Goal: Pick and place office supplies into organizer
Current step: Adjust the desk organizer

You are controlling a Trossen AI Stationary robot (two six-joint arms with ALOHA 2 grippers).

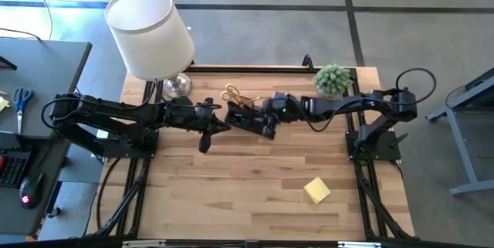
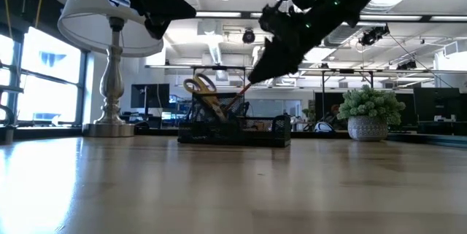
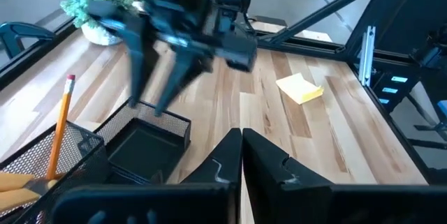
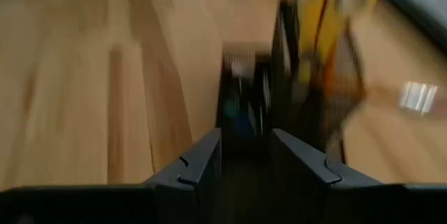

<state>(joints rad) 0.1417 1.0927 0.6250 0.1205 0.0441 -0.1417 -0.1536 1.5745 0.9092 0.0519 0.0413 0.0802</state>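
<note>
The black mesh organizer (image 1: 241, 116) stands at the table's far middle. Yellow-handled scissors (image 1: 231, 93) stick up out of it, handles up (image 2: 200, 87), and a pencil (image 3: 60, 126) with a red eraser stands in it too. My right gripper (image 3: 148, 105) hangs open just above the organizer's right end (image 4: 241, 77), with nothing between its fingers. My left gripper (image 3: 242, 137) is shut and empty, hovering just left of the organizer (image 3: 150, 123). A yellow sticky-note pad (image 1: 316, 190) lies flat near the table's front right.
A white-shaded lamp (image 1: 150, 32) stands at the far left corner and a small potted plant (image 1: 333, 79) at the far right. Bare wood stretches from the organizer to the table's near edge, except for the sticky-note pad.
</note>
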